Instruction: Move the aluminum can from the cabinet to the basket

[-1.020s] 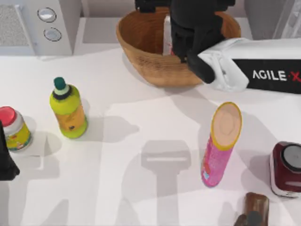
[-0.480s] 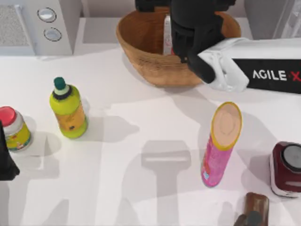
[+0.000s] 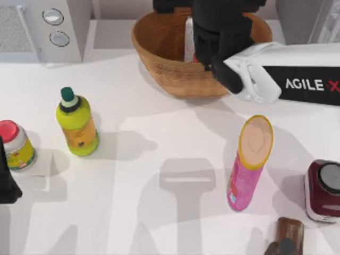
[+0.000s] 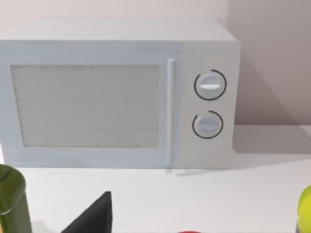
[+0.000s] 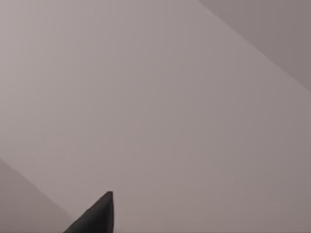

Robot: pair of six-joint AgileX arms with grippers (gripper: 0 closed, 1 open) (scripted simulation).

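The right arm reaches in from the right side of the table, and its gripper (image 3: 212, 37) hangs over the woven wicker basket (image 3: 159, 50) at the far edge. Just beside the gripper's dark bulk, toward the table's left, a pale sliver with a touch of red at its foot shows inside the basket bowl; I take that to be the aluminum can (image 3: 188, 40), standing upright with its long axis vertical, though most of it is hidden behind the arm. So the can lies right against the gripper, down within the basket walls, and the right arm is far the nearer of the two. Whether the fingers are clamped on the can or already let go I cannot tell, since the wrist body covers them from above and the right wrist view looks out at plain wall. My guess is the task is at its last step: if the can is resting on the basket floor, what remains is to free it and lift straight up so as not to tip it. The grey cabinet (image 3: 305, 16) sits at the far right corner. The left gripper (image 3: 8, 180) is parked at the table's left edge, beside the red-lidded jar (image 3: 16, 144), facing the white microwave (image 4: 121, 92).
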